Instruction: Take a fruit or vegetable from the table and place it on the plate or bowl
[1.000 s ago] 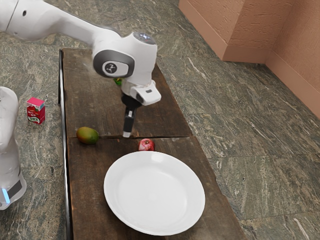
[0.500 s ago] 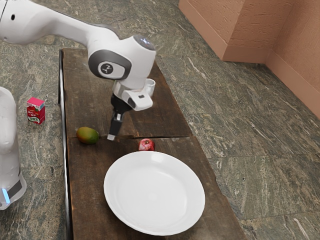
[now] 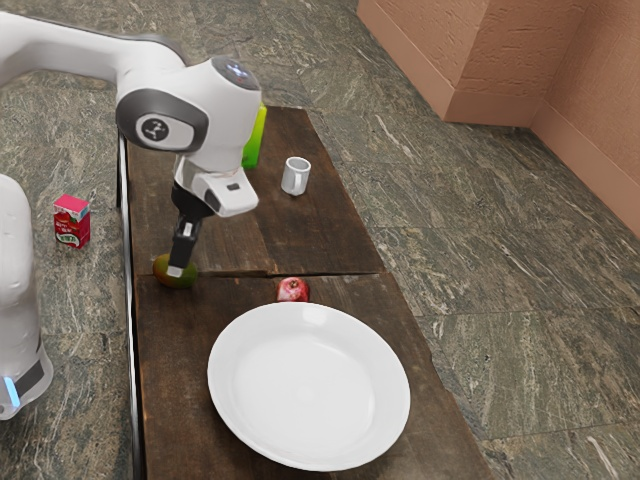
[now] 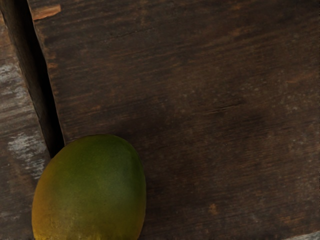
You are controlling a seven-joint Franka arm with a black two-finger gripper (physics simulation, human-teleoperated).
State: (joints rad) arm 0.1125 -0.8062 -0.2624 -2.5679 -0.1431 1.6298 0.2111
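Mango lies on the dark wooden table, beyond the plate and toward the exterior view's left of it, close to the table's long edge. The gripper hangs right over the mango, its tip low against the fruit. Seen side-on from here, I cannot tell whether it stands spread or closed. From the hand's own camera the mango sits beside the plank's edge, with bare board stretching away from it. To my eye the danger is that edge: a descent that lands off-centre on the rounded, smooth skin could push the fruit sideways and roll it over onto the floor, or a weak pinch could let it slip on the way to the plate. The table is rough, worn planks with a seam running across just beyond the plate. A small red fruit rests just past the plate's far rim, and farther back stand a green carton and a white mug. The floor is grey-green stone, with a red carton on it and a terracotta wall off the plate's far right.
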